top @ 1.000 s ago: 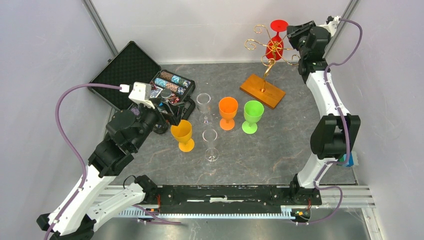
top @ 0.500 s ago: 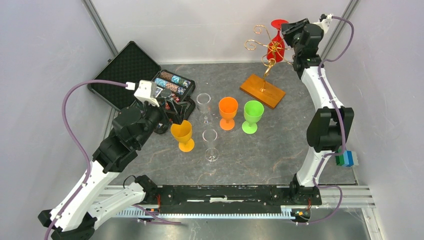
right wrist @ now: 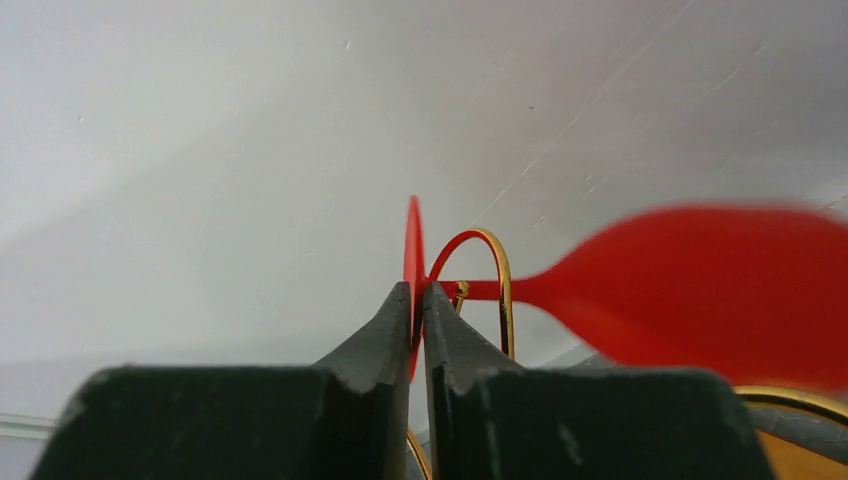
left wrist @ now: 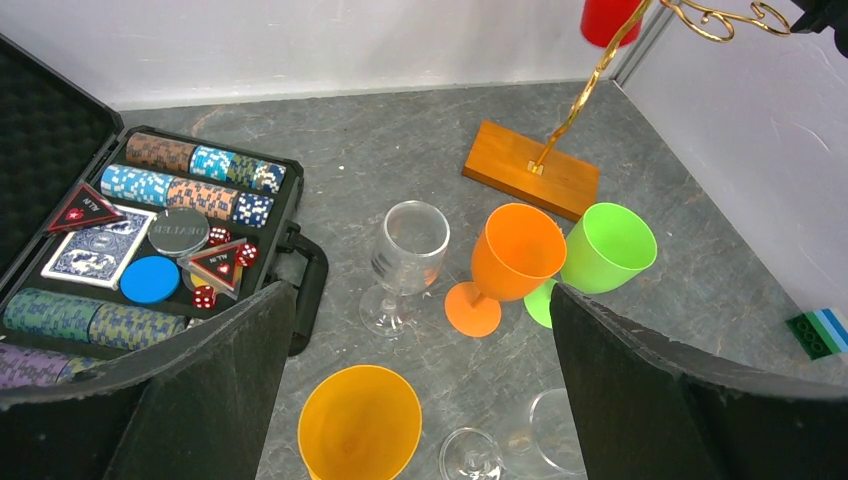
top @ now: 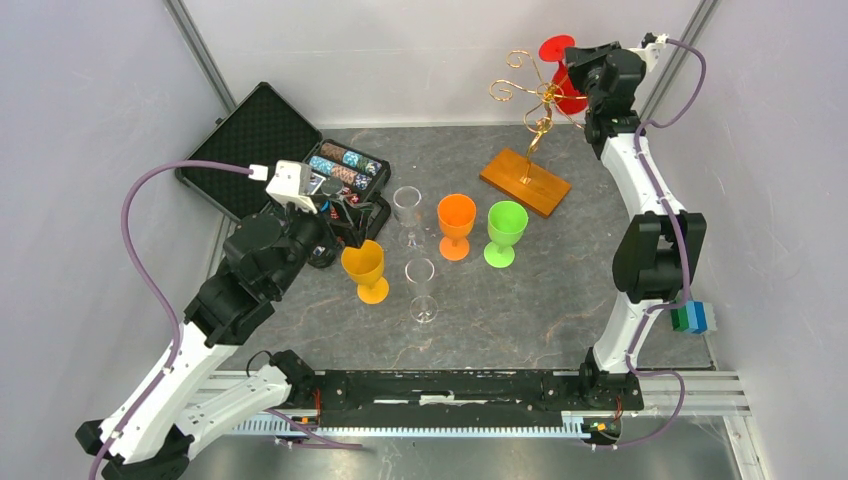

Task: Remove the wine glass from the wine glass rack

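Observation:
The red wine glass (top: 570,92) hangs upside down in the gold wire arms of the wine glass rack (top: 541,98), whose wooden base (top: 524,181) sits at the back right. My right gripper (top: 582,58) is shut on the thin edge of the glass's round foot (top: 556,47). In the right wrist view the fingertips (right wrist: 418,295) pinch that foot (right wrist: 412,240) edge-on, the stem runs through a gold loop (right wrist: 500,290), and the blurred bowl (right wrist: 700,290) lies to the right. My left gripper (left wrist: 420,380) hovers wide open over the table's glasses, holding nothing.
A yellow-orange glass (top: 365,270), two clear glasses (top: 408,214) (top: 421,289), an orange glass (top: 456,224) and a green glass (top: 505,232) stand mid-table. An open poker chip case (top: 300,165) lies at the left. Lego blocks (top: 692,317) sit by the right wall.
My right gripper has closed down onto the red glass's foot. The glass's bowl has swung a little to the right on the rack. The left arm has barely moved.

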Tool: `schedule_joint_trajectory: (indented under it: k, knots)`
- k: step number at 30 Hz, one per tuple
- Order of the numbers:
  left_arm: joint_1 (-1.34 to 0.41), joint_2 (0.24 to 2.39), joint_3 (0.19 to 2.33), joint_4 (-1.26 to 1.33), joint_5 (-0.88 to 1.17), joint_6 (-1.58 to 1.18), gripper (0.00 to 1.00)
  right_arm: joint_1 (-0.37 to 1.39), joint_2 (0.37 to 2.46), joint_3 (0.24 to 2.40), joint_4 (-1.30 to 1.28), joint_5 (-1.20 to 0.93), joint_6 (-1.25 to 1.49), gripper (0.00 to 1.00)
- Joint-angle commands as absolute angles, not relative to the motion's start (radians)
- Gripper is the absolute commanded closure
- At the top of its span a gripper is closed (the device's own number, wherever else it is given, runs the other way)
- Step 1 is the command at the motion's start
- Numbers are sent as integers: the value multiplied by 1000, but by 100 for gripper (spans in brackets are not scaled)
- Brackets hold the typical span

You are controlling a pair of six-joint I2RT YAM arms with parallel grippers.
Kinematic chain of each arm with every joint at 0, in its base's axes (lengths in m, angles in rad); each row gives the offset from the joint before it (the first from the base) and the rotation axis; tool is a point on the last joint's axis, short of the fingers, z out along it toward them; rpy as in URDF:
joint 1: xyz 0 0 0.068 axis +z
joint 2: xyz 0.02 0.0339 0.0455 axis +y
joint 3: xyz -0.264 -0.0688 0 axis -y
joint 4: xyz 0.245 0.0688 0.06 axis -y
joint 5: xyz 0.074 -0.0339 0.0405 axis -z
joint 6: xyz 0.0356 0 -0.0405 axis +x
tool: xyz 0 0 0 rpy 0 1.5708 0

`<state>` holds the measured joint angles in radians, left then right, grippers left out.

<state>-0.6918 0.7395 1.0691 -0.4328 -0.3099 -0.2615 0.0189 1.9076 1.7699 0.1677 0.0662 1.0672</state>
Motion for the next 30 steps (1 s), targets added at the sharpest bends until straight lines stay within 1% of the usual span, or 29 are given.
schedule_joint_trajectory:
  k: [1,3,4,15,30]
  knots:
    - [-694,727,1074,-417,-324,-272,0,21,1892,1775,212,102,1101,92]
    - [-694,725,1074,-417,-325,-273,0,21,1885,1770,213,103,1106,99]
    - [-694,725,1074,-417,-325,-272,0,22,1879,1764,218,104,1107,100]
    - [-694,725,1072,-417,-325,-275,0,20,1828,1704,355,114,1134,100]
    - [-694,710,1071,-418,-326,-278,0,21,1758,1630,354,214,1146,100]
